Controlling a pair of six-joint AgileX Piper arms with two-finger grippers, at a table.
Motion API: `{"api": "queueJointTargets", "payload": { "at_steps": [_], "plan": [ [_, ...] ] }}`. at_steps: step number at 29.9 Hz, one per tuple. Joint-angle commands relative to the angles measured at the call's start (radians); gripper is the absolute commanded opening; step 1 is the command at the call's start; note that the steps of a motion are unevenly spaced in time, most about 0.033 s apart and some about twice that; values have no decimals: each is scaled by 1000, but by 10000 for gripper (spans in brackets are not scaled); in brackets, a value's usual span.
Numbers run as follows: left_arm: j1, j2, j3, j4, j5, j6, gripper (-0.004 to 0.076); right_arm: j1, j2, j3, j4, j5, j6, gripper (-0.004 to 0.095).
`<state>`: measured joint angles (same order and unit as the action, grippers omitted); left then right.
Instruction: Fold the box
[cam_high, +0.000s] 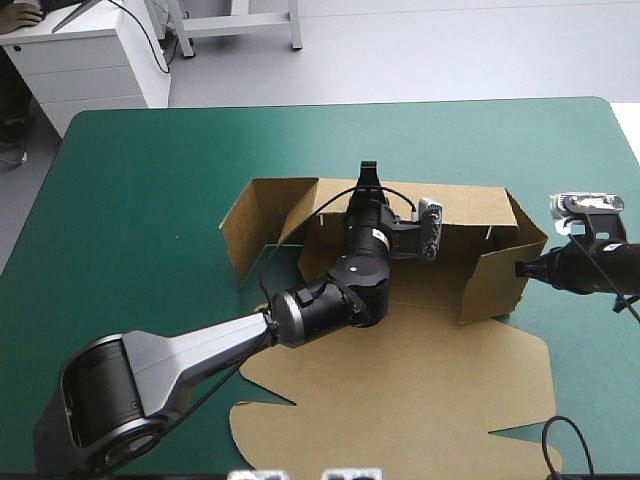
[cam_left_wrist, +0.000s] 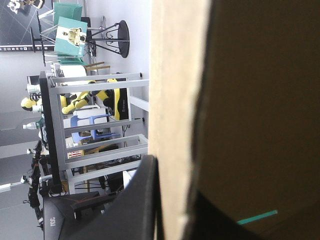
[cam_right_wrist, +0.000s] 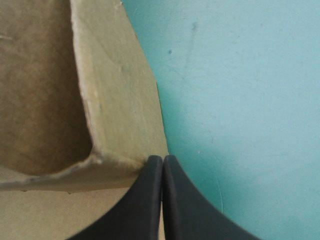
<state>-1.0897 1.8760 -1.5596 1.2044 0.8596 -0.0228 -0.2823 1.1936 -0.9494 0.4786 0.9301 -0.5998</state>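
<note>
Brown box (cam_high: 420, 390) at middle of teal-green desk (cam_high: 140, 200): near part flat, far walls raised. Left end effector (cam_high: 367, 172) reaches across tray, fingers clamped on far wall's top edge, board between them. Right end effector (cam_high: 522, 268) closed, empty, tip against right wall's outer corner.

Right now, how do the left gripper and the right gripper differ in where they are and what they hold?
The left gripper reaches inside the box to its far wall; the right gripper sits outside, by the right wall's corner. The left gripper is clamped on the board; the right gripper's fingers meet with nothing between them. Both are at raised walls, not the flat lid.
</note>
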Motion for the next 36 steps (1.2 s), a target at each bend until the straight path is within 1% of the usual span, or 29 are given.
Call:
{"api": "queueJointTargets", "payload": {
  "at_steps": [1,5,11,16,20,22,24,28,30,31,33,35,36],
  "plan": [
    [-10,-39,-8,-51,-35,-25,-8,-7,-47,-23,28,8,-35,29],
    [-10,-39,-8,-51,-35,-25,-8,-3,-86,-23,30,32,-34,127],
    [-10,-39,-8,-51,-35,-25,-8,53,-110,-23,37,76,0,275],
    [-10,-39,-8,-51,-35,-25,-8,102,-111,-23,24,76,102,337],
    [-10,-39,-8,-57,-27,-25,-8,113,-111,-23,22,74,163,372],
    [-10,-39,-8,-57,-27,-25,-8,113,-111,-23,22,59,174,385],
    [-10,-39,-8,-57,-27,-17,-8,113,-111,-23,22,39,220,393],
    [-10,-39,-8,-60,-28,-10,-8,113,-111,-23,-3,-33,329,392],
    [-10,-39,-8,-60,-28,-10,-8,113,-111,-23,-47,-64,361,384],
    [-10,-39,-8,-60,-28,-10,-8,113,-111,-23,-82,-72,376,360],
    [-10,-39,-8,-60,-28,-10,-8,113,-111,-23,-165,-70,384,261],
    [-10,-39,-8,-60,-28,-10,-8,113,-111,-23,-231,-65,392,117],
    [-10,-39,-8,-60,-28,-10,-8,113,-111,-23,-246,-65,392,54]
  ]
}}
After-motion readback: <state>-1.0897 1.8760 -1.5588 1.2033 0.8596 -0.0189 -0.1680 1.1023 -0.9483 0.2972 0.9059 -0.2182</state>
